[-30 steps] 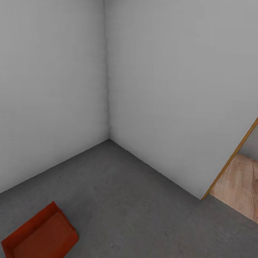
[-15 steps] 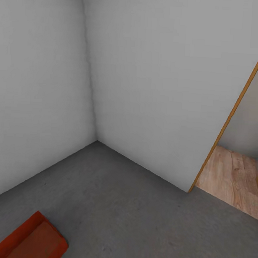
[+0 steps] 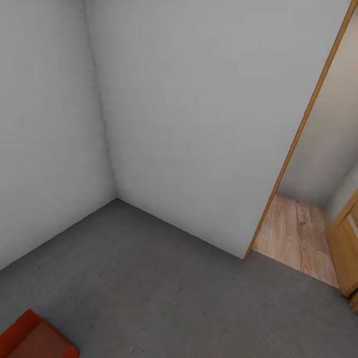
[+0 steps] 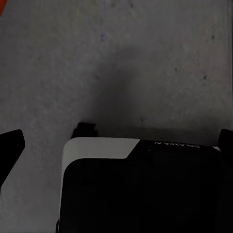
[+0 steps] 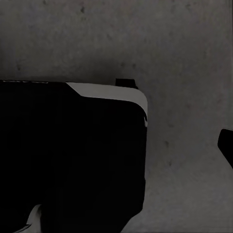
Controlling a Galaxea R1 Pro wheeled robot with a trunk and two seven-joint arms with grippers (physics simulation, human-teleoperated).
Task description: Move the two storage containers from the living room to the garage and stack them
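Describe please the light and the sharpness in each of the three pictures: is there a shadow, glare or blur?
Head view: soft even light, no glare; white walls shade faintly toward the corner; the storage container is cut by the frame's edge. Left wrist view: dim and grainy, with a soft dark shadow on the concrete floor. Right wrist view: darker still, with the floor mottled and slightly blurred.

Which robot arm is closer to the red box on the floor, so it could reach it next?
Probably the left. In the head view the storage container sits on the grey floor at the robot's left side, and a red corner shows beside the left pincer. The right pincer's camera shows bare concrete.
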